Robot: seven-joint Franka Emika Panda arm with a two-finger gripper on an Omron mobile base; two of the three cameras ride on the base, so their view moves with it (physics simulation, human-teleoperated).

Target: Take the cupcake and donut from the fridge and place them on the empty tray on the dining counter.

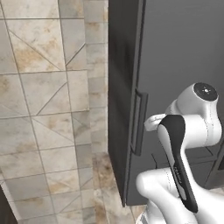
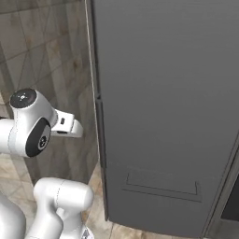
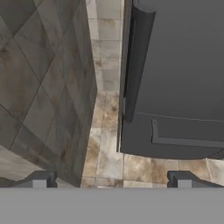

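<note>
The fridge (image 1: 183,52) (image 2: 168,93) (image 3: 183,65) is a tall dark grey appliance with its door shut. Its vertical bar handle (image 1: 139,122) (image 2: 99,135) (image 3: 138,61) runs along the door's left edge. A lower drawer front with a horizontal pull (image 2: 161,184) (image 3: 183,139) sits below the door. My gripper (image 3: 111,181) is open, fingertips (image 3: 39,180) wide apart, held short of the fridge's lower left corner and touching nothing. The cupcake and donut are hidden behind the shut door. The tray and dining counter are out of view.
A beige tiled wall (image 1: 43,87) (image 3: 43,87) stands just left of the fridge, leaving a narrow gap. Tiled floor (image 3: 109,153) shows below. A dark unit (image 2: 231,200) adjoins the fridge on the right.
</note>
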